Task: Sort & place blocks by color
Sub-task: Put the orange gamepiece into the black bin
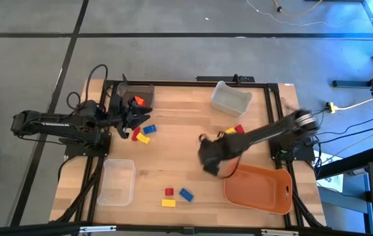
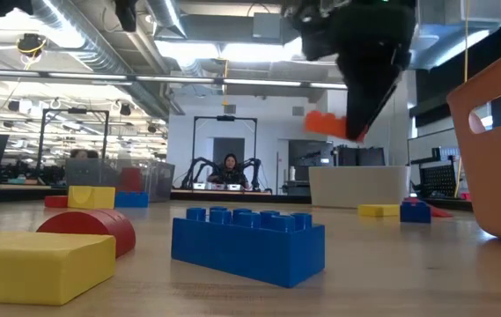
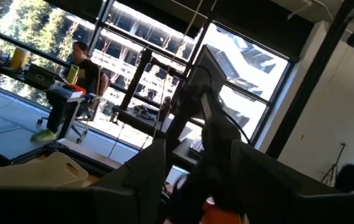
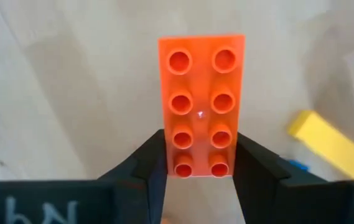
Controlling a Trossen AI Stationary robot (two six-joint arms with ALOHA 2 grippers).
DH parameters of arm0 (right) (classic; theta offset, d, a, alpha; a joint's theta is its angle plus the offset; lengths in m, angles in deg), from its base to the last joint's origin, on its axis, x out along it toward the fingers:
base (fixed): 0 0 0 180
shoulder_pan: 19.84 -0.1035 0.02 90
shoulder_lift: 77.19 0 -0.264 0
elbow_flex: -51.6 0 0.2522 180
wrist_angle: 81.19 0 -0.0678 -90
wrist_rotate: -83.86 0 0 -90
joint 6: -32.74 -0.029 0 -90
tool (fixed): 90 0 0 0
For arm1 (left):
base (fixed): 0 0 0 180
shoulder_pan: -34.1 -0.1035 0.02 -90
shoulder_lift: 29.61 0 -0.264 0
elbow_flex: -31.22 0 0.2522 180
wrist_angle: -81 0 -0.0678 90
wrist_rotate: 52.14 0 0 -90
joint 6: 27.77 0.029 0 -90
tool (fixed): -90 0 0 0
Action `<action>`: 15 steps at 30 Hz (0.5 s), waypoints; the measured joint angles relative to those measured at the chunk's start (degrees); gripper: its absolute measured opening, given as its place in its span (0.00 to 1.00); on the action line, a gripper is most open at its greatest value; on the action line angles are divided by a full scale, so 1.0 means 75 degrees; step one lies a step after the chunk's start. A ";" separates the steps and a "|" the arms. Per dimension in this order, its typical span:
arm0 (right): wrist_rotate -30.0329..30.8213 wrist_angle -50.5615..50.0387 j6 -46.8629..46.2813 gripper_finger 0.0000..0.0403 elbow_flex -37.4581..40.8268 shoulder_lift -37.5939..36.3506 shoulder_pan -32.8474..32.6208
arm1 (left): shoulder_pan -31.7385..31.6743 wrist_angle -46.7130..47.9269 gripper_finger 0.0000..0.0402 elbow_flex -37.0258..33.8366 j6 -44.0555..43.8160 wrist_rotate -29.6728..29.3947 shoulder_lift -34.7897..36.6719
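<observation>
My right gripper (image 1: 211,160) hangs above the table's middle, left of the orange tray (image 1: 258,190), and is shut on an orange two-by-four studded brick (image 4: 201,99), which also shows in the low view (image 2: 325,123). My left gripper (image 1: 131,118) is open and empty at the far left, beside a grey bin (image 1: 138,90) that holds an orange block (image 1: 138,100). Red (image 1: 136,133), yellow (image 1: 144,138) and blue (image 1: 151,128) blocks lie on the table just by it. My right gripper pinches the orange brick's two long sides at one end (image 4: 172,163) between its two fingers (image 4: 251,162). The fingers slant down from the table's right and lie across the brick. The brick is lifted clear of the table, its studded face toward the wrist, its free end sticking out beyond the fingertips.
A red (image 1: 168,191), a blue (image 1: 185,194) and a yellow block (image 1: 168,202) lie near the front edge. A yellow (image 1: 230,132) and a red block (image 1: 240,129) lie under the right arm. A pale beige bin (image 1: 231,99) stands at the far side, a clear one at the near left.
</observation>
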 joint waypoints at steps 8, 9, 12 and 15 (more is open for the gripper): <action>-0.2989 0.4014 0.0887 0.35 0.3699 -0.3721 0.1511 | -0.0001 0.0452 0.43 0.0000 0.2239 0.0150 0.0002; -0.3615 0.4510 0.0873 0.35 0.3987 -0.4009 0.1761 | -0.0002 0.0524 0.43 0.0000 0.2560 0.0150 0.0002; -0.4966 0.5419 0.0500 0.35 0.4433 -0.4396 0.2380 | 0.0000 0.0604 0.43 0.0000 0.3114 0.0044 -0.0143; -0.5683 0.5695 0.0419 0.35 0.4317 -0.4283 0.2735 | -0.0003 0.0658 0.43 0.0056 0.3438 -0.0065 -0.0581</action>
